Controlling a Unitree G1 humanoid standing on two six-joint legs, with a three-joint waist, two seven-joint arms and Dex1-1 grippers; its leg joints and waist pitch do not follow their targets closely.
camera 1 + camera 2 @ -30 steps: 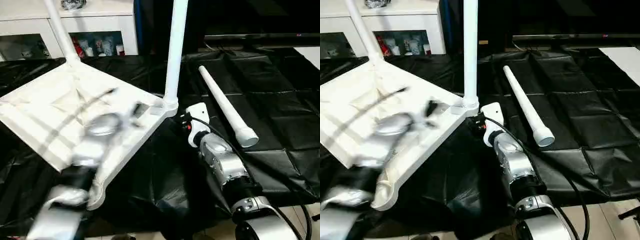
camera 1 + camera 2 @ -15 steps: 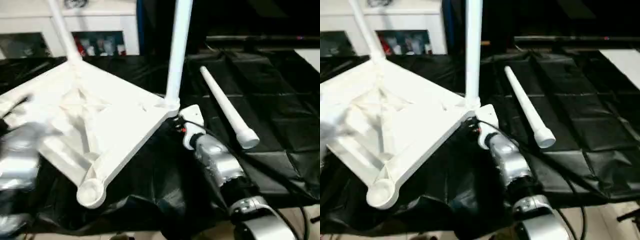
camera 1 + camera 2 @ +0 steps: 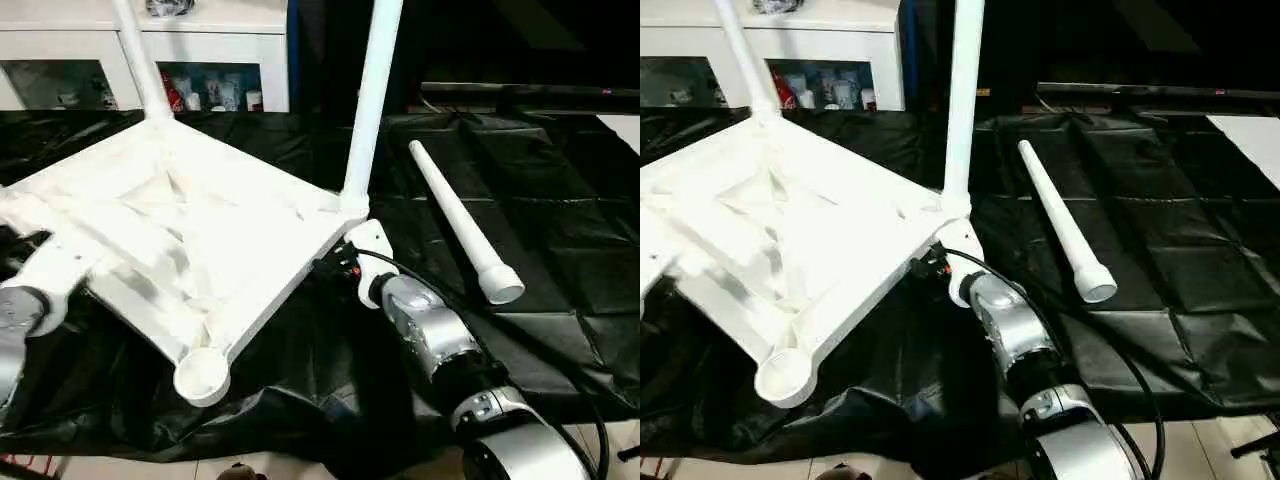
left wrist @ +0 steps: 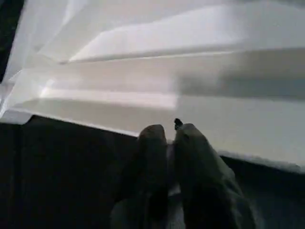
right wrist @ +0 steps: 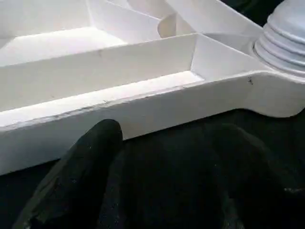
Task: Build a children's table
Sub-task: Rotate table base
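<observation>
White plastic rectangular tabletop (image 3: 190, 240) lying ribbed underside up on crinkled black plastic sheeting (image 3: 560, 250). Two long white tapered tube legs (image 3: 372, 100) standing in the far corner sockets; near round corner socket (image 3: 202, 376) empty. Third white tube leg (image 3: 455, 220) lying loose on the sheeting, well to the right of the tabletop. Left gripper (image 4: 166, 134) just beside the tabletop's edge, black fingers nearly together, nothing between them. Right gripper (image 5: 162, 131) at the tabletop's rim near a fitted leg, fingers spread wide, holding nothing. White cabinet with glass doors (image 3: 200, 60) behind.
</observation>
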